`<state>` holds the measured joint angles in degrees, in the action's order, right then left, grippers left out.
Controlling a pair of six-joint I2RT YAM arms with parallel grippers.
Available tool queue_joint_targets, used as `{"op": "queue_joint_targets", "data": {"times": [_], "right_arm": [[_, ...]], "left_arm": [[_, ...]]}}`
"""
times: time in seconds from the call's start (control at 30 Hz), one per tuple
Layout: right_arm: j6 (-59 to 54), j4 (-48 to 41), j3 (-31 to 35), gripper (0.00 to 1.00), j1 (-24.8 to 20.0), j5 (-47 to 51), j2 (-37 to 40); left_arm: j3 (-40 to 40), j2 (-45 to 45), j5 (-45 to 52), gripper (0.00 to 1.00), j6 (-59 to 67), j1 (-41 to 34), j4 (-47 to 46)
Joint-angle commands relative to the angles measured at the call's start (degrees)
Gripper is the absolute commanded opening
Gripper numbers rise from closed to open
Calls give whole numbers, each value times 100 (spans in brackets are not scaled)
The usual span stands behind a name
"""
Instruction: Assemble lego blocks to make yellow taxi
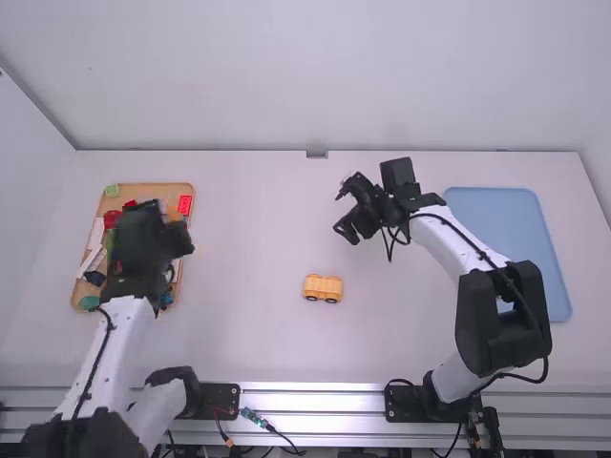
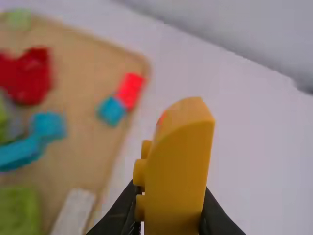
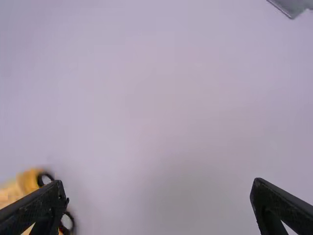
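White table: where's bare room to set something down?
Room lies between the tan tray and the wheeled yellow piece, and between that piece and the right arm. Crowded: the tan tray, with blocks under the left arm.

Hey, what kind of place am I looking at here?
Probably a robotics lab or test station: two white robot arms with black joints mounted at a white table, and a shallow tan tray of colourful toy bricks.
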<state>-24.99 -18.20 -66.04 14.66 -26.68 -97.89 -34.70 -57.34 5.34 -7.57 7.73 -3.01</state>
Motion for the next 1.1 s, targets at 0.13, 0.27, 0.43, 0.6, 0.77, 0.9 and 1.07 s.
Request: {"op": "queue_joint_targets", "data": {"times": [0.13, 0.27, 0.43, 0.6, 0.77, 0.9, 1.07], "right_arm": [[695, -116, -149, 99, -352, -2122, 109], [691, -232, -142, 99, -601, -3591, 94], [1139, -358, -140, 99, -629, -3908, 46], [1165, -369, -138, 99, -479, -4083, -138], [1174, -251, -138, 99, -330, -4476, -437], [1241, -151, -140, 99, -262, -4717, -645], [1108, -175, -140, 100, -251, -5001, -780]], "left_arm": [[422, 514, 122, 1, 2802, -1639, 219], [433, 463, 118, 2, 3665, -2334, 203], [282, 142, 135, 1, 4102, -2669, 396], [-74, -378, -219, 1, 4342, -2990, 345], [-391, -857, -796, 1, 4557, -3416, 356], [-514, -1040, -977, 1, 4640, -3641, 437], [-531, -1049, -1098, 1, 4812, -3703, 450]]}}
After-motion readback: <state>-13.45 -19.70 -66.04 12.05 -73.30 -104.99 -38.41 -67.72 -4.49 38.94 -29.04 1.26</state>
